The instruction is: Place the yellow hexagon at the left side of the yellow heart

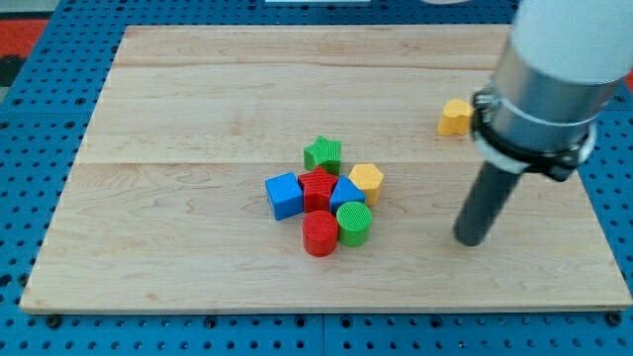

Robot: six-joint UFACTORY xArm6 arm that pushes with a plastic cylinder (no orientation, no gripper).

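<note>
The yellow hexagon [366,179] sits at the right edge of a tight cluster of blocks in the middle of the wooden board [198,99]. The yellow heart [455,117] lies alone toward the view's upper right, partly hidden behind the arm's grey body. My tip [472,240] rests on the board to the right of the cluster, well right of and a little below the hexagon, and well below the heart. It touches no block.
The cluster also holds a green star [322,153], a blue cube [284,195], a red block [317,187], a blue block [345,194], a green cylinder [354,222] and a red cylinder [319,233]. A blue pegboard [30,148] surrounds the board.
</note>
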